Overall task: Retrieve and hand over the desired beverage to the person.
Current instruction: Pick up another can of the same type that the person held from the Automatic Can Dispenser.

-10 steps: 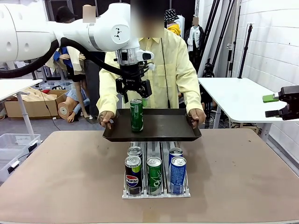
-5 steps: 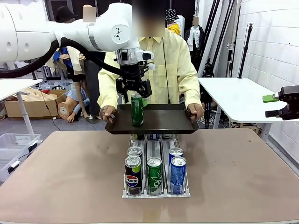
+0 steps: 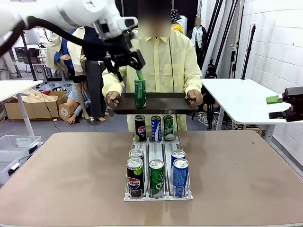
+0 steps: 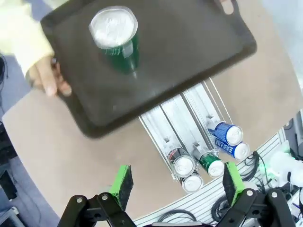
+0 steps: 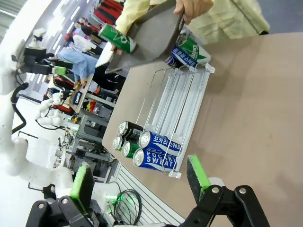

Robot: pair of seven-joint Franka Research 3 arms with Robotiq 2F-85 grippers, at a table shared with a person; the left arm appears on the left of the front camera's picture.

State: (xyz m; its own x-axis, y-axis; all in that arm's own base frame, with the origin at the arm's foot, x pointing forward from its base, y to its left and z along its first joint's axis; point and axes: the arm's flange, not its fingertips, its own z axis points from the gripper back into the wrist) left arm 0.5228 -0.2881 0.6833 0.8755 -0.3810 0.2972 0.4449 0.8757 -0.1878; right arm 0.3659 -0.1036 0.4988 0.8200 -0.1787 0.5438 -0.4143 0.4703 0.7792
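Observation:
The person (image 3: 163,56) in a pale-yellow shirt holds a black tray (image 3: 161,103) up at chest height with both hands. A green can (image 3: 140,93) stands upright on the tray's left part; from above it is the green can (image 4: 115,35) on the tray (image 4: 189,52). My left gripper (image 3: 127,68) hangs open above and slightly left of the can, clear of it, and its green pads (image 4: 122,182) stand wide apart with nothing between them. My right gripper (image 3: 273,107) is open at the far right, off the table's side. The can (image 5: 116,38) shows far off.
A clear rack (image 3: 157,163) of cans sits mid-table: Pepsi (image 3: 135,177), green (image 3: 156,177) and blue (image 3: 180,176) cans in front, three more (image 3: 155,127) at the far end. A white side table (image 3: 236,99) stands to the right. Bare tabletop lies on both sides of the rack.
The person has lifted the tray and green can higher, uncovering the far cans in the rack. My left arm rose and swung left off the can. The right gripper stayed still.

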